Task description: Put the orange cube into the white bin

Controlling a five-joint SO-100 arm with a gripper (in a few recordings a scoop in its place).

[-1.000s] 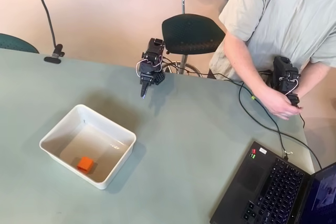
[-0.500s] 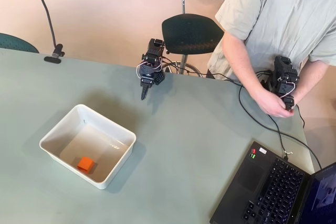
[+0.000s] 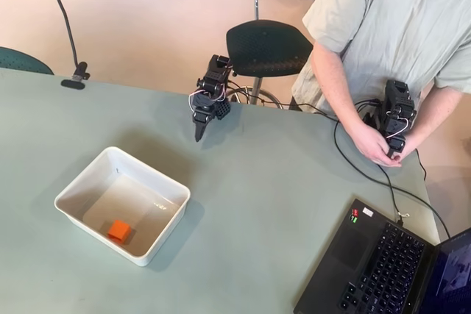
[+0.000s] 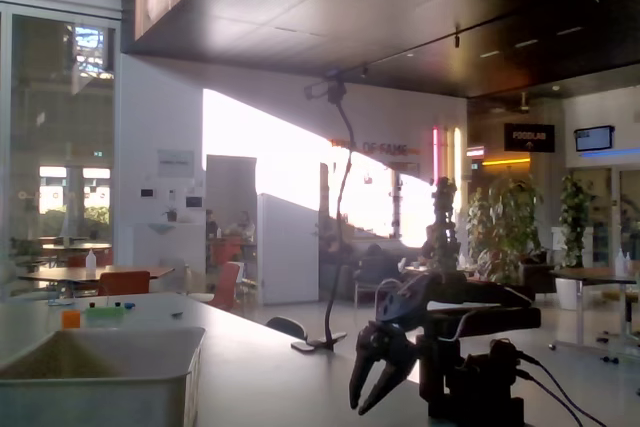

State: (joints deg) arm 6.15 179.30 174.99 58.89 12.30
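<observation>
Orange cube [image 3: 118,230] seen lying inside white bin [image 3: 76,187], gripper [image 3: 198,136] nearly shut and empty, raised well apart at the bin's one o'clock in the overhead view

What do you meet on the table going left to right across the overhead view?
white bin holding the orange cube → gripper → black cable → laptop

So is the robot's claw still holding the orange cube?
No, in the overhead view the orange cube lies inside the white bin, while the gripper hangs far from it with nothing in it.
</observation>
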